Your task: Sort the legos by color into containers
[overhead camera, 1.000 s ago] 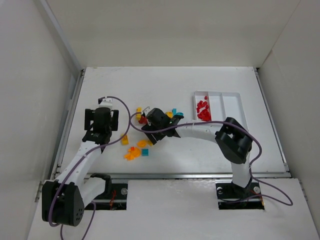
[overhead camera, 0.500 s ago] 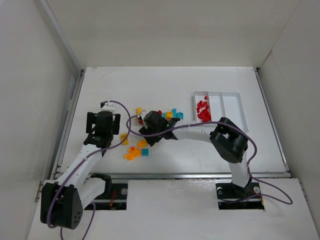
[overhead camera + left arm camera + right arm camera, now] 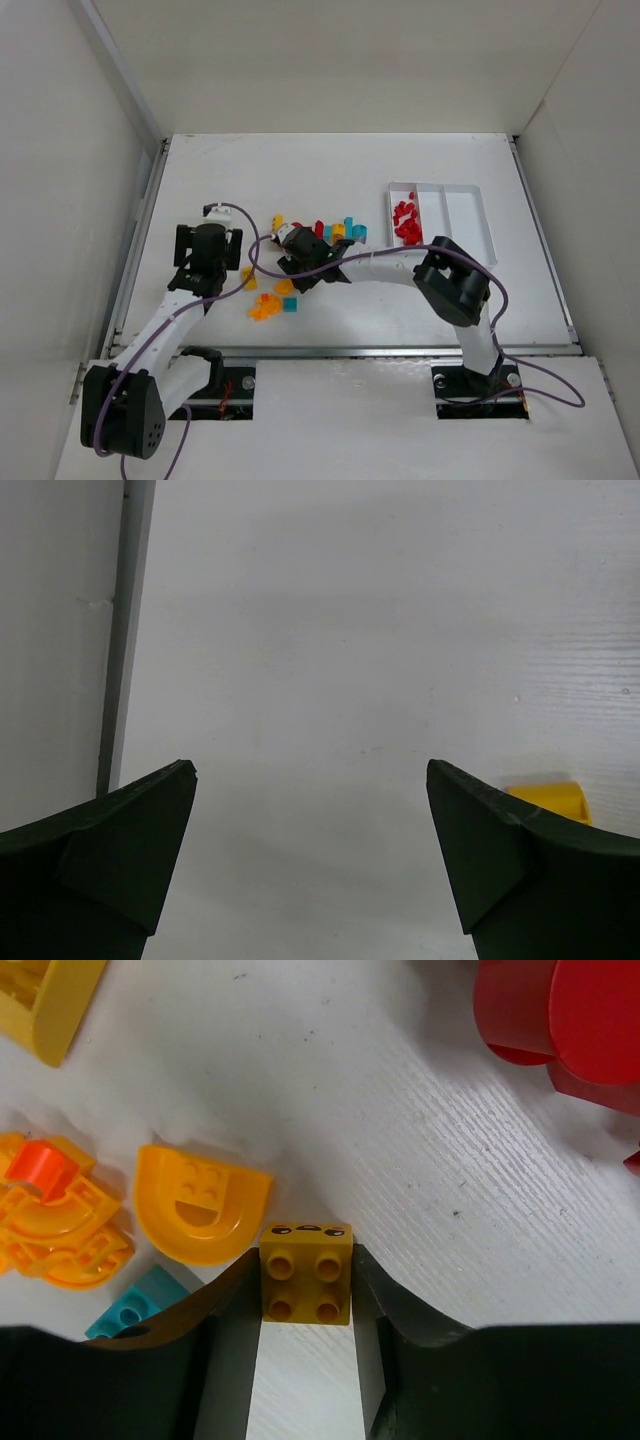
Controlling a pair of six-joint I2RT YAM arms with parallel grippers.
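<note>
Right wrist view: the right gripper (image 3: 305, 1258) has its two fingers pressed on both sides of a small yellow brick (image 3: 305, 1285). The brick sits on the table (image 3: 420, 1190), beside an orange smiley piece (image 3: 200, 1205) and a blue piece (image 3: 135, 1310). It looks hard, light and a bit slippery, so I think its flat sides are the best place to squeeze. The left gripper (image 3: 310, 770) is wide apart with nothing in it. The table is white, flat and smooth, with white walls (image 3: 60, 200) around. The tray (image 3: 462, 205) is well apart, with red bricks (image 3: 405, 222) in the slot nearest the loose pieces
</note>
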